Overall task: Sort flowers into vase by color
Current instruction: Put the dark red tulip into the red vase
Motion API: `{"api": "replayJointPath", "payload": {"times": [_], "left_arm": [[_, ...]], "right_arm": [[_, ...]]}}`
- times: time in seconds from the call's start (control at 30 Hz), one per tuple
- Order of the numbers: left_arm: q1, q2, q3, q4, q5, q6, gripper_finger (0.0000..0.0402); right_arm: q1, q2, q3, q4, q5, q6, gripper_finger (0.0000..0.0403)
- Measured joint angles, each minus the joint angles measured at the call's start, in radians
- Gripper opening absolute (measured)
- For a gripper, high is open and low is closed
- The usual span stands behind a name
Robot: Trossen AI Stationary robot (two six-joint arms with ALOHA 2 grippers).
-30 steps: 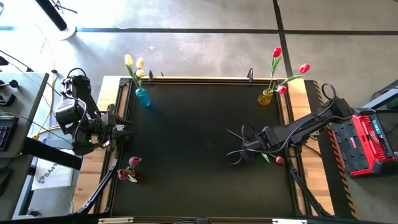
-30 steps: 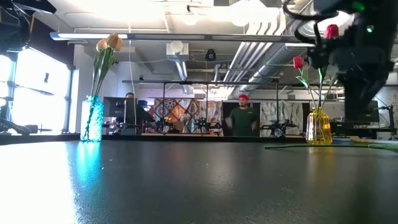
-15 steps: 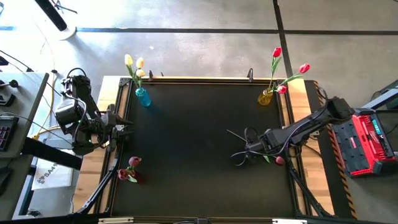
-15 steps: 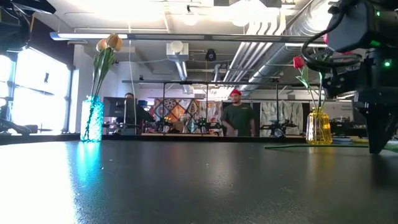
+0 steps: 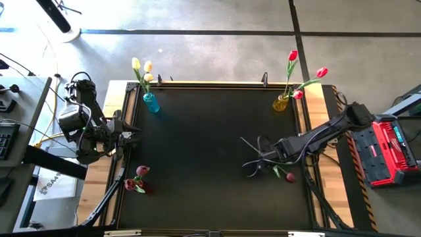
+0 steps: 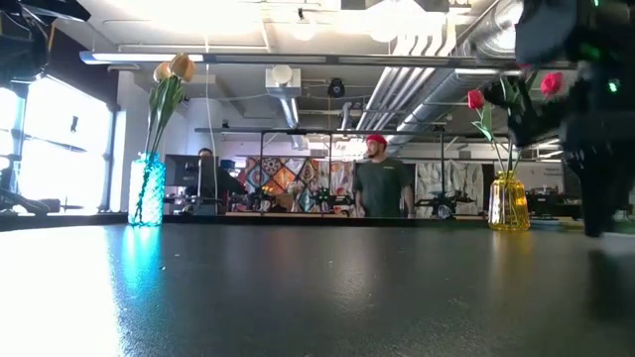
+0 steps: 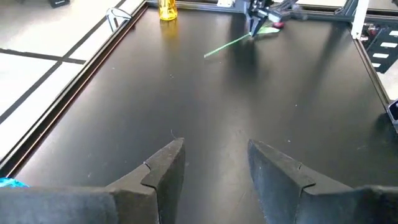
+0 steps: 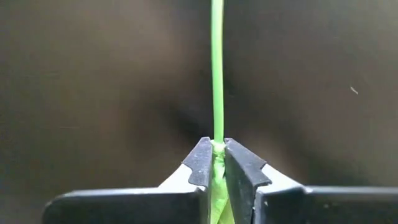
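My right gripper (image 5: 263, 158) hangs over the table's right part, shut on a tulip with a dark pink head (image 5: 290, 176) and a thin green stem (image 7: 227, 45). In the low view that head (image 6: 552, 84) is low over the table. A blue vase (image 5: 150, 102) with cream-yellow tulips stands at the far left corner. A yellow vase (image 5: 281, 103) with red tulips stands at the far right. Two dark pink tulips (image 5: 135, 181) lie at the near left edge. My left gripper (image 7: 214, 168) waits open at the left edge. My right gripper pinches the tulip's stem (image 8: 217, 134) between its two fingertips, just where the leaves (image 8: 217, 193) begin. The fingers come from above and lie across the stem. The long bare stem (image 8: 216, 56) sticks out beyond the fingers, and the flower is lifted clear of the table.
The black mat's middle (image 5: 197, 151) is bare. A metal frame (image 5: 217, 83) runs along the table's far edge. A red device (image 5: 388, 151) sits off the table's right side. People stand in the room beyond the far edge (image 6: 382, 183).
My right gripper dipped to the table and came back up with the tulip. The stem that lay on the mat is now lifted clear, and the head has swung a little toward the near edge.
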Motion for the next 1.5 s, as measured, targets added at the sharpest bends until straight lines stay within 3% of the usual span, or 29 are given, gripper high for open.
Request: {"api": "replayJointPath", "payload": {"times": [0.17, 0.33, 0.47, 0.63, 0.8, 0.93, 1.17, 1.33, 1.5], "left_arm": [[0.0, 0.0, 0.0, 0.002, 0.0, 0.015, 0.016], [0.001, 0.001, 0.0, 0.074, -0.004, 0.108, 0.0161], [0.0, 0.003, 0.0, 0.218, -0.048, 0.3, 0.0161], [0.008, 0.024, 0.001, 0.381, -0.153, 0.657, 0.0161], [0.038, 0.061, 0.001, 0.479, -0.257, 1.03, 0.0161], [0.082, 0.102, 0.001, 0.499, -0.306, 1.218, 0.0161], [0.164, 0.162, 0.001, 0.507, -0.318, 1.335, 0.0161], [0.204, 0.209, 0.001, 0.507, -0.314, 1.457, 0.0161], [0.236, 0.255, 0.001, 0.507, -0.293, 1.567, 0.0161]], "right_arm": [[0.0, 0.0, 0.118, 0.007, 0.014, -0.116, 0.0009], [-0.009, 0.001, 0.258, 0.095, 0.145, -0.196, 0.0007], [-0.047, 0.002, 0.31, 0.282, 0.194, -0.231, 0.0007], [-0.103, 0.003, 0.31, 0.582, 0.196, -0.248, 0.0003], [-0.16, 0.05, 0.308, 0.79, 0.111, -0.309, 0.0005], [-0.21, 0.143, 0.308, 0.995, 0.056, -0.305, 0.0006], [-0.282, 0.355, 0.374, 1.299, -0.082, -0.279, 0.0007], [-0.303, 0.502, 0.515, 1.305, -0.183, -0.279, 0.0007], [-0.301, 0.598, 0.664, 1.307, -0.209, -0.279, 0.0007]]}}
